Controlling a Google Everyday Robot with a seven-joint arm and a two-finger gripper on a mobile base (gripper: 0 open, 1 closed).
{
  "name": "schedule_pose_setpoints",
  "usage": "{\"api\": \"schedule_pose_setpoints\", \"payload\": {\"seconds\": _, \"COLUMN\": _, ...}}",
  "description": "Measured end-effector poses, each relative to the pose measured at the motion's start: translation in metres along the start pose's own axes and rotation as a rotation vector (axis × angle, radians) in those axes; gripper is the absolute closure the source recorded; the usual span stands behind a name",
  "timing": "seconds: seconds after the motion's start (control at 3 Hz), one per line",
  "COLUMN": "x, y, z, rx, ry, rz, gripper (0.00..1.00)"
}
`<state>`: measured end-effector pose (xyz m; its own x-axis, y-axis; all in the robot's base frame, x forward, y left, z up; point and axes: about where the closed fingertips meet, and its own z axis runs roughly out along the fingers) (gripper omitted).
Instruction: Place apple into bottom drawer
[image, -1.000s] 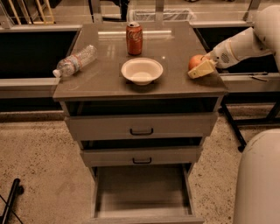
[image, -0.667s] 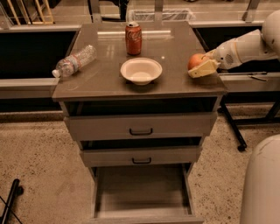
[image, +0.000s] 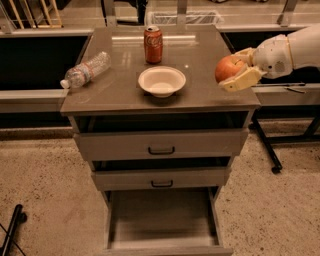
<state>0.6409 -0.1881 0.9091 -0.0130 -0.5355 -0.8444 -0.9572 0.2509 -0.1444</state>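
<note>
The red-orange apple (image: 227, 68) is held in my gripper (image: 237, 70), whose pale fingers (image: 241, 80) close around it above the right edge of the cabinet top. The white arm comes in from the right. The bottom drawer (image: 162, 220) is pulled out at the foot of the cabinet, a shallow grey tray with nothing visible in it, well below and left of the gripper.
On the cabinet top (image: 115, 92) stand a white bowl (image: 161, 81), a red soda can (image: 153, 44) and a plastic bottle (image: 86, 70) lying on its side. The top drawer (image: 161, 145) and middle drawer (image: 161, 177) stick out slightly. A dark counter (image: 35, 47) lies left.
My gripper has lifted the apple off the cabinet top and holds it a little higher at the right edge. The arm has risen with it.
</note>
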Motion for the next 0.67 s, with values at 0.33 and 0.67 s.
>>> {"api": "schedule_pose_setpoints", "payload": {"seconds": 0.33, "x": 0.009, "y": 0.046, "z": -0.012, "rx": -0.005, "ry": 0.1, "rz": -0.019, "gripper": 1.0}}
{"api": "schedule_pose_setpoints", "payload": {"seconds": 0.67, "x": 0.029, "y": 0.066, "z": 0.01, "rx": -0.07, "ry": 0.126, "rz": 0.012, "gripper": 1.0}}
